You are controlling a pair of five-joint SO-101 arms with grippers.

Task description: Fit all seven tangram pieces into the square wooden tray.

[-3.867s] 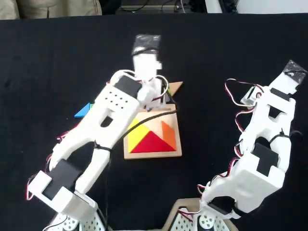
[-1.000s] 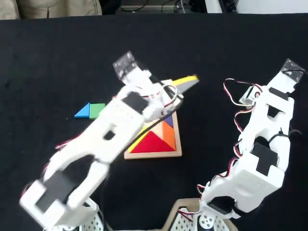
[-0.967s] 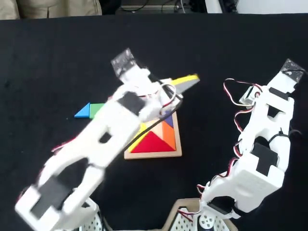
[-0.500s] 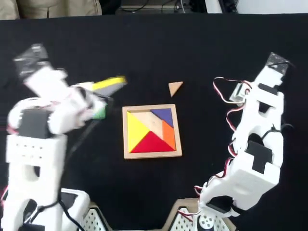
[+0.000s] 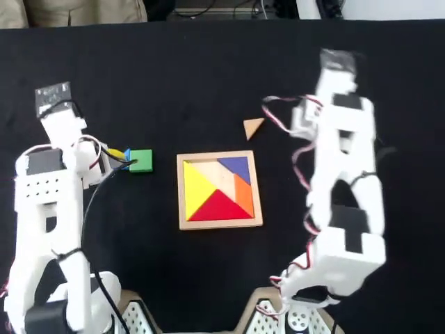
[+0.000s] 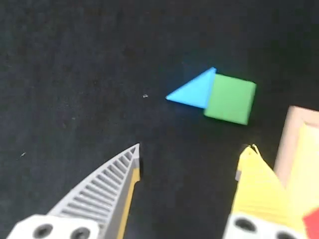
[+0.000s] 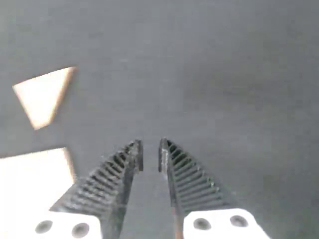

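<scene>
Swung off the tray (image 5: 220, 223), the left arm (image 5: 42, 209) now stands at the left side of the table (image 5: 208, 76), while the right arm (image 5: 341, 174) has leaned in toward the middle. Between them lies the tray, with coloured pieces (image 5: 221, 207) inside. The left gripper (image 6: 192, 149) hangs wide open just beside the green square (image 5: 141, 161), which touches the blue triangle (image 6: 192, 92). The right gripper (image 7: 149, 144) is almost closed and empty, near the tan triangle (image 5: 253, 126), which lies just beyond the tray.
</scene>
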